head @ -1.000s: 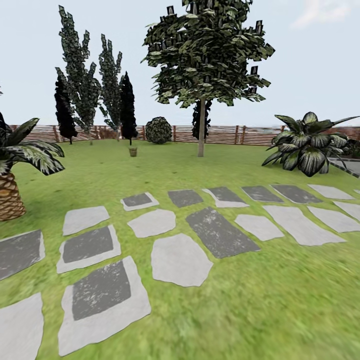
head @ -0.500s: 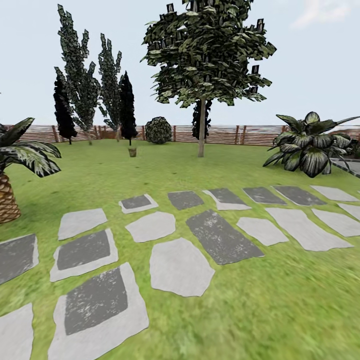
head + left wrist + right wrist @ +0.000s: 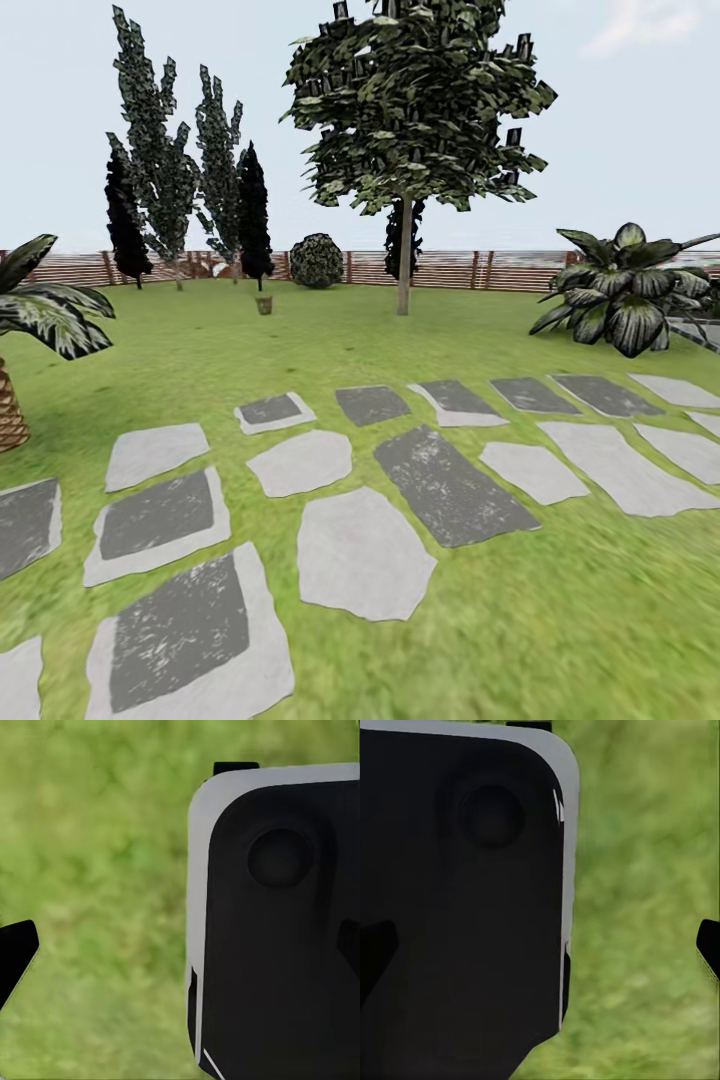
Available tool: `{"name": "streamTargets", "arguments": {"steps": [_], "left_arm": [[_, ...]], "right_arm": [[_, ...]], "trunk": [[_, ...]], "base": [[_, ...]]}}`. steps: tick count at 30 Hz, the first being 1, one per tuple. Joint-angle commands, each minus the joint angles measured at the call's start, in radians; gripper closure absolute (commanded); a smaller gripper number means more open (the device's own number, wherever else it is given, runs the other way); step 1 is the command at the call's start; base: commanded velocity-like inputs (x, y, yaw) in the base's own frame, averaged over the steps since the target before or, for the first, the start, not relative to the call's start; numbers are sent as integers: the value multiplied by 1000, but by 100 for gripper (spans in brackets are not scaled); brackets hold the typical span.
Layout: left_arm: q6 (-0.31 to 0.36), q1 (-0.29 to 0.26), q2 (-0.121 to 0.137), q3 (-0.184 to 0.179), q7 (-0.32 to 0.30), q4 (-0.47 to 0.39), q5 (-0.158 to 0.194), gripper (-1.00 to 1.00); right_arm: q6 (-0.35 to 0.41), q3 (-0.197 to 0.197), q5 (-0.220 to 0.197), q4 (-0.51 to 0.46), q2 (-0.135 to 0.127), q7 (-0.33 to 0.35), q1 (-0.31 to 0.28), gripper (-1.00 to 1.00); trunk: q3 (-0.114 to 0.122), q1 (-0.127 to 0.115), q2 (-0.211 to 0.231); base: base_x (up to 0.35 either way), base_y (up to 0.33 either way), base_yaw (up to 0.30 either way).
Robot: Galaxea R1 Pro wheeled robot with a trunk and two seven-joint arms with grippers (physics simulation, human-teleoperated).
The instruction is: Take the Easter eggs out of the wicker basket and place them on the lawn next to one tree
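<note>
Far across the lawn (image 3: 200,350), the small brown wicker basket (image 3: 264,304) stands on the grass; at this distance the eggs are too small to see. To its right rises the tree (image 3: 404,268), a straight grey-brown trunk under a wide leafy canopy. In the left wrist view my left gripper (image 3: 180,952) hangs over blurred grass with its fingertips (image 3: 15,961) far apart, holding nothing. The right gripper (image 3: 540,949) looks the same in the right wrist view, one fingertip (image 3: 709,945) at the frame edge and nothing between the fingers.
Grey and dark stepping stones (image 3: 360,550) cross the near grass. A palm (image 3: 30,320) stands at the left and a broad-leaved plant (image 3: 625,295) at the right. Dark cypress-like trees (image 3: 160,190), a round bush (image 3: 317,260) and a slatted fence (image 3: 450,270) line the far edge.
The whole view has advanced: the stepping stones have slid lower and closer, and the palm has drifted off to the left. Basket and tree stand where they were.
</note>
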Motion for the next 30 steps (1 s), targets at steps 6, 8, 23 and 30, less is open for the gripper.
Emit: {"name": "streamTargets", "arguments": {"steps": [6, 8, 23, 30], "left_arm": [[0, 1, 0, 1, -1, -2, 0, -100], [0, 1, 0, 1, -1, -2, 0, -100], [0, 1, 0, 1, -1, -2, 0, -100], [0, 1, 0, 1, -1, -2, 0, -100]], "right_arm": [[1, 0, 0, 2, 0, 3, -1, -100], [1, 0, 0, 2, 0, 3, -1, -100], [1, 0, 0, 2, 0, 3, -1, -100], [1, 0, 0, 2, 0, 3, -1, -100]], "trunk": [[-1, 1, 0], [-1, 1, 0], [-1, 1, 0], [-1, 1, 0]], "base": [[338, 3, 0], [339, 0, 0], [339, 0, 0], [339, 0, 0]]}}
